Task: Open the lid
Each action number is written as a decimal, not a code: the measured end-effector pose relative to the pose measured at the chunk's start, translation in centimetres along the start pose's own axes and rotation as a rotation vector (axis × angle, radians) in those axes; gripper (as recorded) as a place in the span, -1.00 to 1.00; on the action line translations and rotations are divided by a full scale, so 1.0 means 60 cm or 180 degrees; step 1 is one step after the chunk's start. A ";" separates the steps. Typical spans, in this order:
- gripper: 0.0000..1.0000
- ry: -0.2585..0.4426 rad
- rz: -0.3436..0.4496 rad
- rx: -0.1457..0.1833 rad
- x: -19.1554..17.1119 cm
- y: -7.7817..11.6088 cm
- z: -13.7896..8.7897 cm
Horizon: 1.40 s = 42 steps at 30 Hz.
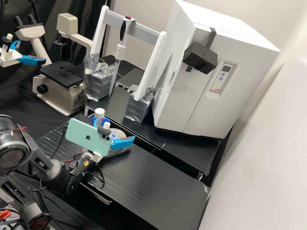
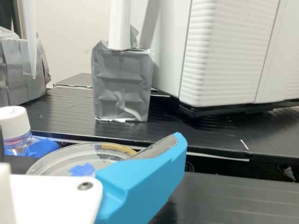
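Two fingers [image 1: 123, 142] of my pincer [image 1: 115, 128] are standing apart, the dish lid [image 2: 100, 157] is lying ahead at twelve o'clock, and any drift toward eleven is risking toppling the bottle [image 2: 13, 123].

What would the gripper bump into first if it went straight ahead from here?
Probably the clear round dish with blue tape on it, which lies in line with the gripper; their relative heights are unclear, so it might pass above.
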State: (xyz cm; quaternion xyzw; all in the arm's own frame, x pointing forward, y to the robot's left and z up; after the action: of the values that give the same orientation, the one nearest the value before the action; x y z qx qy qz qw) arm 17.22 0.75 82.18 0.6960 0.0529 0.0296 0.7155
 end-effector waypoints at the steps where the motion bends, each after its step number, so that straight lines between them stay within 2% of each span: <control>1: 1.00 0.0000 0.0000 0.0000 0.000 0.000 0.000; 10: 1.00 -0.0046 0.0028 -0.0013 -0.001 0.003 0.005; 21: 1.00 -0.0011 -0.0110 -0.0173 -0.007 0.004 0.009; 26: 1.00 -0.0011 -0.0114 -0.0178 -0.008 0.004 0.010; 27: -1.00 -0.0011 -0.0114 -0.0178 -0.008 0.004 0.010; 42: -1.00 -0.0017 -0.0120 -0.0173 -0.007 0.004 0.010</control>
State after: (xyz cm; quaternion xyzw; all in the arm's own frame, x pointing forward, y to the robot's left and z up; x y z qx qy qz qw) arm 16.87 0.10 82.42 0.6753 0.0632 0.0156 0.7347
